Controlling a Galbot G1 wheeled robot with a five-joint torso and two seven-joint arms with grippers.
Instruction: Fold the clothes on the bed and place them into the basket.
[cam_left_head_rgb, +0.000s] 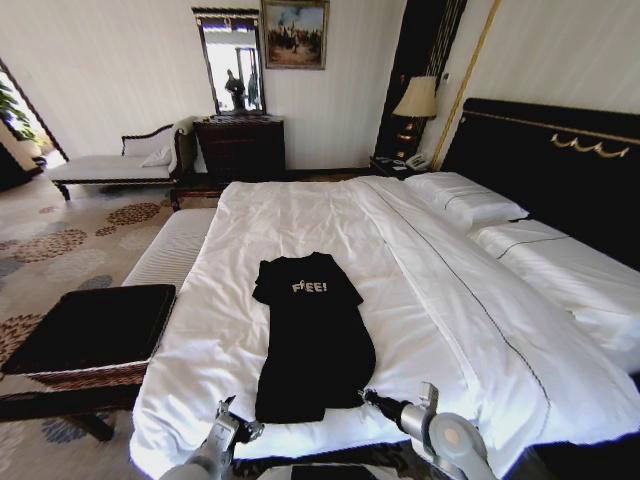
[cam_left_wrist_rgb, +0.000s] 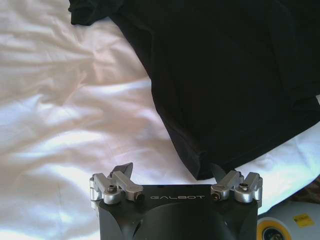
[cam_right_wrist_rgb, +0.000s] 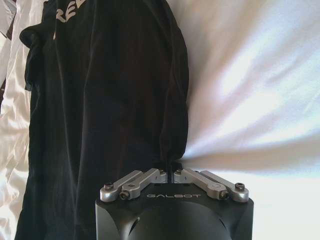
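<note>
The clothes, one black T-shirt (cam_left_head_rgb: 312, 340) with white "FREE" lettering, lie flat and lengthwise on the white bed (cam_left_head_rgb: 440, 300), collar toward the far end. My left gripper (cam_left_head_rgb: 240, 420) is at the hem's near left corner. In the left wrist view it is open (cam_left_wrist_rgb: 172, 175), and the corner of the T-shirt (cam_left_wrist_rgb: 225, 85) lies between its fingers. My right gripper (cam_left_head_rgb: 369, 398) is at the hem's right corner. In the right wrist view its fingers meet (cam_right_wrist_rgb: 168, 173) on the edge of the T-shirt (cam_right_wrist_rgb: 100, 110). The basket (cam_left_head_rgb: 95, 330) stands left of the bed.
A pale striped bench (cam_left_head_rgb: 170, 250) runs along the bed's left side beyond the basket. Pillows (cam_left_head_rgb: 465, 200) and the black headboard (cam_left_head_rgb: 560, 160) are on the right. Farther off are a dark dresser (cam_left_head_rgb: 240, 145), a chaise (cam_left_head_rgb: 110, 165) and a lamp (cam_left_head_rgb: 417, 100) on a nightstand.
</note>
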